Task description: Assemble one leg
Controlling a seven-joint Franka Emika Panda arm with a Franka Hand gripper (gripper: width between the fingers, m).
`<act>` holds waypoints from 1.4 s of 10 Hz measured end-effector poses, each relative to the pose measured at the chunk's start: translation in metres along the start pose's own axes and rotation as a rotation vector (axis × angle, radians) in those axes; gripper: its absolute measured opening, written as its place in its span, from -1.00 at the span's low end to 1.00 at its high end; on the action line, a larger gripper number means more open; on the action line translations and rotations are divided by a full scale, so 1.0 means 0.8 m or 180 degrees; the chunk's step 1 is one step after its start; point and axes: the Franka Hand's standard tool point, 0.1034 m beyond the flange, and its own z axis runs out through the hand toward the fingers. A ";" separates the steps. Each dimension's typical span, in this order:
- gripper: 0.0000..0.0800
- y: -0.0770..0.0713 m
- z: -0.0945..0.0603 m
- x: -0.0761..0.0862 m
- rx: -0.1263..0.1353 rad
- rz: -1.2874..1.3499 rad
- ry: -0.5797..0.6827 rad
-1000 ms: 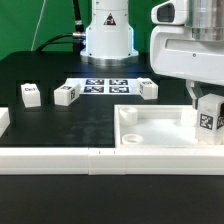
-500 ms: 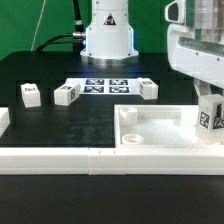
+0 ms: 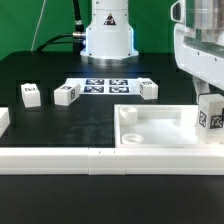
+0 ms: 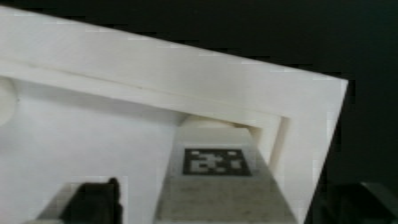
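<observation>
My gripper [image 3: 208, 97] is at the exterior view's right, half open around a small white leg [image 3: 210, 118] with a black-and-white tag. The leg stands upright at the near right corner of the large white tray-like part [image 3: 150, 140]. In the wrist view the tagged leg [image 4: 217, 165] lies between my two dark fingers [image 4: 93, 200], against the tray's inner corner. Three more legs lie on the black table: one at the left [image 3: 30, 95], one [image 3: 66, 94] beside it, one [image 3: 149, 89] near the middle.
The marker board [image 3: 103, 84] lies in front of the robot base [image 3: 108, 35]. Long white border bars [image 3: 60, 157] run along the near edge, and a white block [image 3: 4, 120] stands at the left edge.
My gripper has turned and opened wider, and the leg has stayed in place. The other legs have not moved.
</observation>
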 end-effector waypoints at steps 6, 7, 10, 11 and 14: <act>0.62 -0.006 -0.003 0.004 -0.0071 -0.2262 0.0001; 0.62 -0.007 -0.003 0.007 -0.0068 -0.2690 -0.0001; 0.62 -0.008 -0.004 0.011 -0.0091 -0.3593 0.0019; 0.62 -0.008 -0.004 0.011 -0.0095 -0.3844 0.0024; 0.32 -0.008 -0.003 0.011 -0.0091 -0.3976 0.0031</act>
